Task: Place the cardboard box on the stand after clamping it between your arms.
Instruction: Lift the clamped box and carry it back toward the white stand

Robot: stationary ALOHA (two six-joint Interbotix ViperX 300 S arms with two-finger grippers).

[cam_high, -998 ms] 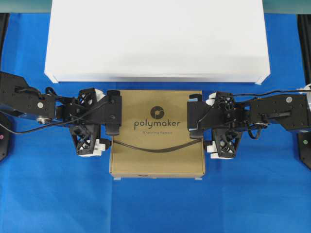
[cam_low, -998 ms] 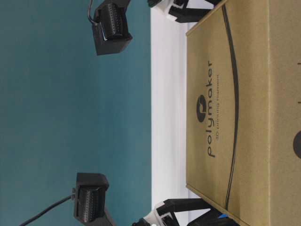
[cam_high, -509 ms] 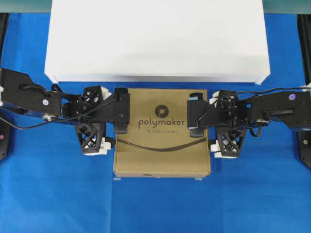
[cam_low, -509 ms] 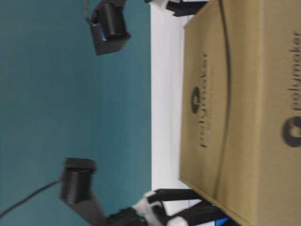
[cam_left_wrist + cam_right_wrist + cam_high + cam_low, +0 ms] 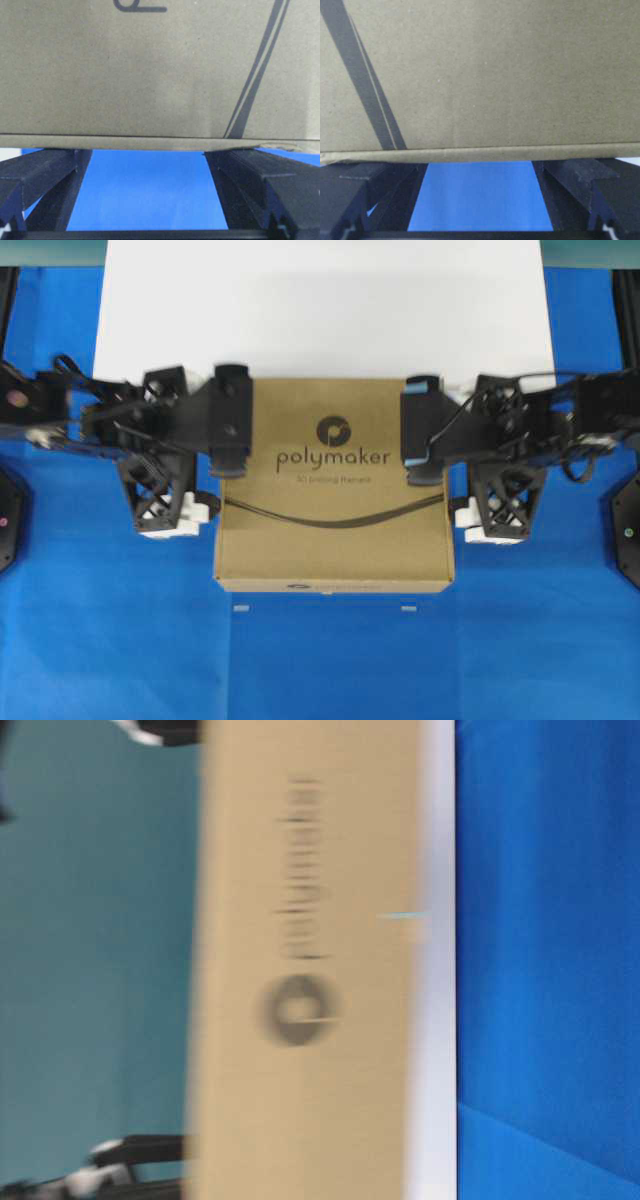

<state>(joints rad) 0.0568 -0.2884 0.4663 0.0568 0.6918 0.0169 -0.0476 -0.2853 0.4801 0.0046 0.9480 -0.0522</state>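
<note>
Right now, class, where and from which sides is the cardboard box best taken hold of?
By its two opposite side edges, one arm from the left, one from the right. The box is flat, square and too wide for either set of fingers, so squeezing it between both arms suits.

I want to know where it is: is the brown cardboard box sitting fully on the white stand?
No, most of the brown cardboard box hangs over blue cloth.

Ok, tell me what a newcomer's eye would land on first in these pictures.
First, the brown cardboard box with its dark "polymaker" logo, at the centre of the overhead view, pinched between two black arms. The left tool presses its left side and the right tool its right, both with jaws spread wide. Behind it lies the wide white stand, on a bright blue cloth.
</note>
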